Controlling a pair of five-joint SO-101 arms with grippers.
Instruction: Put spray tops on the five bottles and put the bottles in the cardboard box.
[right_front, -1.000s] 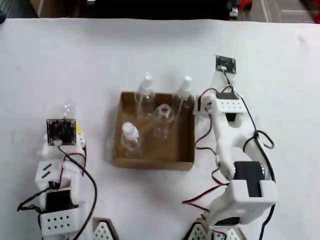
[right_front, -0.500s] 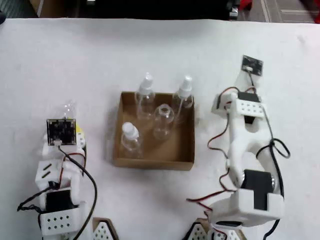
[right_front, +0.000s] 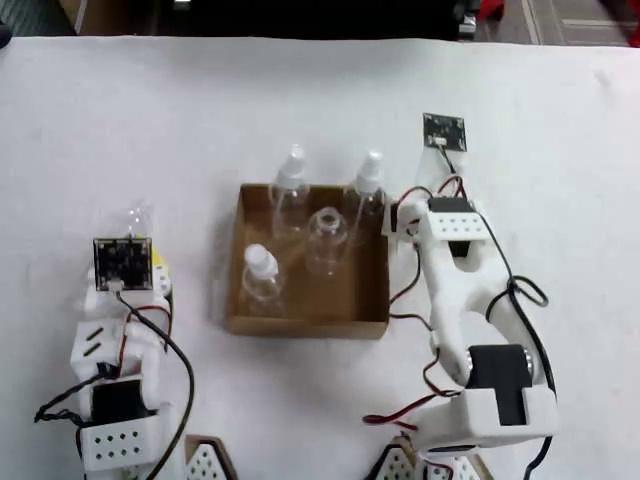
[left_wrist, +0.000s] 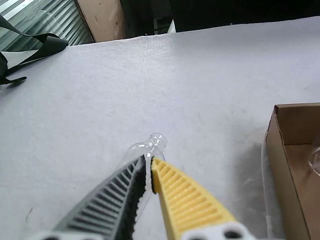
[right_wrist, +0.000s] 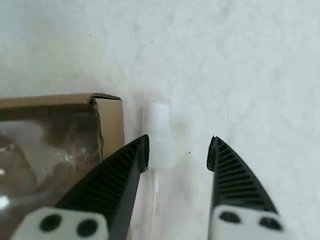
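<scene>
The biggest thing at risk on the table is the cardboard box, which sits between the arms. The right gripper hangs just beside the box's corner with its fingers spread wide. If the inner finger drifts or closes off-centre, it could catch the wall and shove the box, rocking the bottles inside. Three capped bottles stand there with one uncapped bottle between them, and all are tall and light enough to tip. The left gripper has its fingers pinched narrowly on a fifth, open-necked bottle well apart from the box. The clear plastic looks slippery, so that bottle could twist or squirt out when a top is pressed on. The smallest item is the spray top, which lies on the table just beside the box corner and between the right fingers, much closer to the inner one. An uneven squeeze could roll it against the cardboard or pin it at a slant.
</scene>
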